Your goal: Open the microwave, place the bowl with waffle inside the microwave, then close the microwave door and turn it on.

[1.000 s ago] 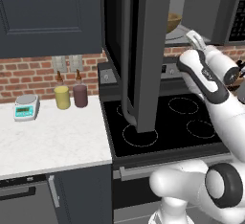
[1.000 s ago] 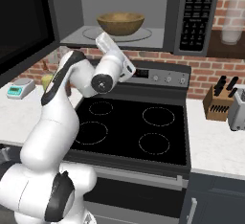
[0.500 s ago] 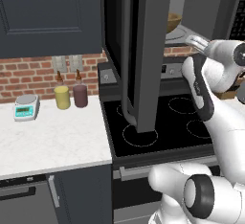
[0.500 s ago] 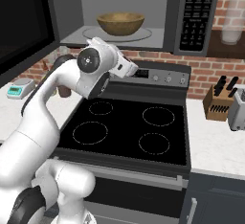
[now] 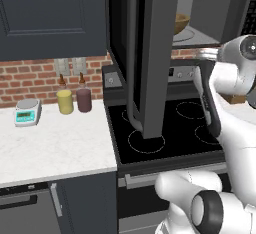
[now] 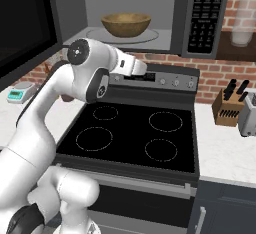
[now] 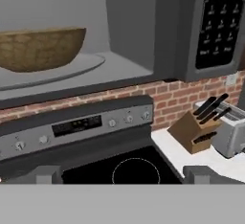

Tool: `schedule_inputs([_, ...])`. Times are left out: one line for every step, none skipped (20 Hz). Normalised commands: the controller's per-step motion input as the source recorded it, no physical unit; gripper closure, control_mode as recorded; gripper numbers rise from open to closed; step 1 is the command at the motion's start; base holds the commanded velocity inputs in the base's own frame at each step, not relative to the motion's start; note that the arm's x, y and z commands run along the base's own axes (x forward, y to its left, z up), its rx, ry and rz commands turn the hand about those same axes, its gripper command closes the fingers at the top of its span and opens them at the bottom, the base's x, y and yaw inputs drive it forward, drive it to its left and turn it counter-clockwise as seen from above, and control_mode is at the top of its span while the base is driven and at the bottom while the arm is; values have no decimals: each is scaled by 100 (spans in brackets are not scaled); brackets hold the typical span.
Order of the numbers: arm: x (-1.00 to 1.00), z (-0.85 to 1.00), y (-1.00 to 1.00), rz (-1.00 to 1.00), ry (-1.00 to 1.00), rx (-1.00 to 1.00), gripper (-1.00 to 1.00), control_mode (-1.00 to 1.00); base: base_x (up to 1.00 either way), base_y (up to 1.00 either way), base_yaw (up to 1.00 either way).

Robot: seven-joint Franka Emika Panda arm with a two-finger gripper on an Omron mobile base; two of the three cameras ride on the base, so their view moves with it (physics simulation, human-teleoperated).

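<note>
Right base view: we see the bowl on the microwave plate.
Microwave door: swung open.
Tool: released, holding nothing.

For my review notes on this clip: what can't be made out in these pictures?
- Whether a waffle lies in the bowl: right base and hand views look at a shallow angle, which hides the inside.
- The bowl in the left base view: mostly behind the open microwave door.
- Labels on the microwave buttons: too small in every view.
</note>
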Motion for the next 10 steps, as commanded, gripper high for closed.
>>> schedule_inputs([-18, -80, -24, 0, 8, -51, -100, -100, 0, 0, 0])
schedule_inputs([-17, -78, -22, 0, 6, -51, -100, -100, 0, 0, 0])
schedule_inputs([-14, -78, -16, 0, 7, -53, -100, -100, 0, 0, 0])
schedule_inputs([-12, -69, -16, 0, 9, -51, -100, -100, 0, 0, 0])
schedule_inputs([-14, -63, -9, 0, 10, -50, -100, -100, 0, 0, 0])
schedule_inputs([-12, -54, -8, 0, 13, -46, -100, -100, 0, 0, 0])
schedule_inputs([-9, -48, -6, 0, 19, -43, -100, -100, 0, 0, 0])
schedule_inputs([-10, -36, -6, 0, 22, -38, -100, -100, 0, 0, 0])
schedule_inputs([-5, -29, -4, 0, 27, -35, -100, -100, 0, 0, 0])
schedule_inputs([-3, -29, -4, 0, 29, -35, -100, -100, 0, 0, 0])
